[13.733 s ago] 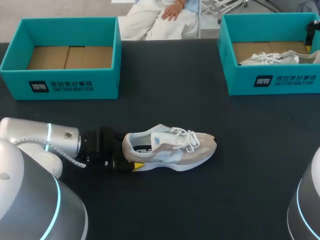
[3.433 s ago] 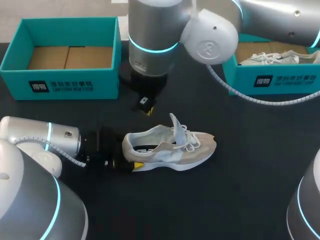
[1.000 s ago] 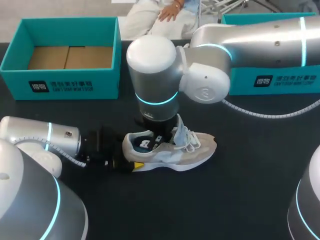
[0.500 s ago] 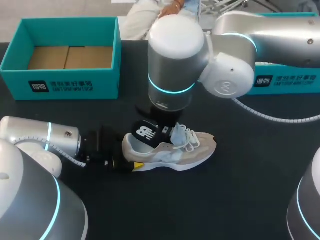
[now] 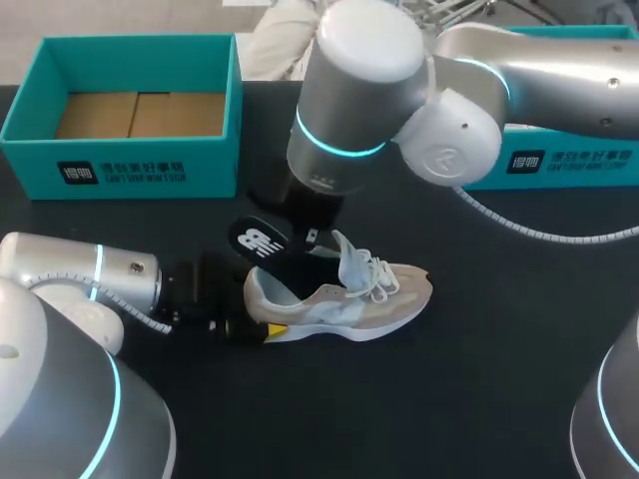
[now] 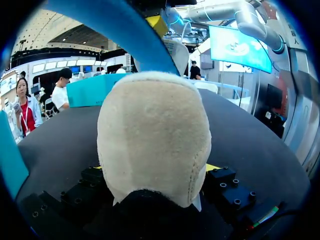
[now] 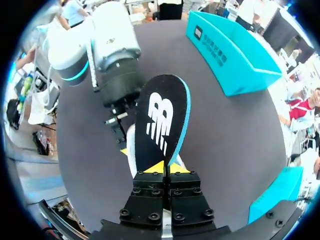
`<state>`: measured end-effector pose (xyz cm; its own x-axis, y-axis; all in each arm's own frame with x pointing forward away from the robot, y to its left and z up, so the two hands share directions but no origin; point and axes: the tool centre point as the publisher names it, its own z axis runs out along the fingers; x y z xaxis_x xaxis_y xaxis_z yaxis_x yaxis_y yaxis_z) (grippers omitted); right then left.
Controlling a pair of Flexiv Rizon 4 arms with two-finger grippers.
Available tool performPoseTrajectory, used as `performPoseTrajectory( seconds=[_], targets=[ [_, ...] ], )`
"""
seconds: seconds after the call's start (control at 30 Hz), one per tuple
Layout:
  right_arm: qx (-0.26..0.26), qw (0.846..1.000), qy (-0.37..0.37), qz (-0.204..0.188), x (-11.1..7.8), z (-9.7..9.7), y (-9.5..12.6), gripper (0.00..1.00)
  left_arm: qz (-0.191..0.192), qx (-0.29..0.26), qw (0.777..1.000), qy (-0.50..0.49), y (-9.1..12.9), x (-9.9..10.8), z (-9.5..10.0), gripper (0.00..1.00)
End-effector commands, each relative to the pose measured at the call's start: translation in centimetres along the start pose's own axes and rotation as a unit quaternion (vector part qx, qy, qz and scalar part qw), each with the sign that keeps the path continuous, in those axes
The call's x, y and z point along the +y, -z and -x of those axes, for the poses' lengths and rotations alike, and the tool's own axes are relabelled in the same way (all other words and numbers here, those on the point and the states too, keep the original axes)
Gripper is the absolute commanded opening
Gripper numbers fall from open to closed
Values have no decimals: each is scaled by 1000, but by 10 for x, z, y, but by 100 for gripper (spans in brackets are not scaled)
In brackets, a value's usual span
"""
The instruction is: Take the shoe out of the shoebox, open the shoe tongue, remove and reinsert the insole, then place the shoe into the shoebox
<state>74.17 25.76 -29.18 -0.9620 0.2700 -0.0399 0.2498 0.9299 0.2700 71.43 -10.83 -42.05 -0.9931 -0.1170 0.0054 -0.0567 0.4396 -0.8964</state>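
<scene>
Near the middle of the worktop (image 5: 469,399) the shoe (image 5: 349,297) stands on its sole, its toe pointing toward my right side and its heel toward my left arm (image 5: 95,284). It is beige and pale grey with white laces (image 5: 375,275), and its tongue (image 5: 342,251) stands pulled up from the opening. My left jaws are clamped on the heel from both sides. The left wrist view is filled with the suede heel cup, with a black finger against each flank, and the head view shows one yellow tip (image 5: 276,330) pressed to the sole's edge.

The insole (image 5: 266,247) slants up out of the shoe's opening. It is black with a white logo and a blue edge, and its broad rounded end hangs raised above the heel and beyond it, toward the left shoebox (image 5: 130,165). My right jaws are pinched together on its narrower part, just above the opening. I cannot tell whether the insole's far end sits inside the shoe, since my own right arm (image 5: 369,80) hides it.

That arm reaches in from the right and crosses in front of the right shoebox (image 5: 559,160), covering most of it. The left shoebox sits at the far left of the worktop, well apart from the shoe, with a bare cardboard floor.
</scene>
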Motion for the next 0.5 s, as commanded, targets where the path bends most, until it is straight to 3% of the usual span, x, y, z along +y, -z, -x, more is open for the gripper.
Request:
performPoseTrajectory(
  seconds=[0.03, 0.13, 0.17, 0.2, 0.23, 0.27, 0.33, 0.4, 0.47, 0.5],
  targets=[
    [22, 1000, 12, 13, 1, 3, -2, 0, 1, 0, 1000, 0, -3, 6, -2, 0],
    [44, 999, 7, 11, 2, 2, -9, 0, 1, 0, 1000, 0, -3, 6, -2, 0],
    [59, 998, 3, 11, 1, 1, -12, 13, 1, 0, 1000, 0, -3, 6, -2, 0],
    [70, 997, 0, 17, 1, 0, -13, 40, 1, 0, 1000, 0, -3, 6, -2, 0],
    [79, 997, -7, 17, 1, -1, -14, 50, 1, 0, 1000, 0, -3, 6, -2, 0],
    [88, 996, -10, 22, 1, -1, -15, 70, 1, 0, 1000, 0, -3, 6, -2, 0],
    [117, 992, -29, 35, 1, -2, -14, 80, 1, 0, 1000, 0, -3, 6, -2, 0],
    [142, 988, -47, 44, -1, -2, -12, 78, 1, 0, 1000, 0, -3, 6, -2, 0],
    [172, 979, -69, 84, -3, 0, -9, 45, 1, 0, 1000, 0, -3, 6, -2, 0],
    [171, 979, -72, 86, -4, 0, -8, 44, 1, 0, 1000, 0, -3, 6, -2, 0]
  ],
)
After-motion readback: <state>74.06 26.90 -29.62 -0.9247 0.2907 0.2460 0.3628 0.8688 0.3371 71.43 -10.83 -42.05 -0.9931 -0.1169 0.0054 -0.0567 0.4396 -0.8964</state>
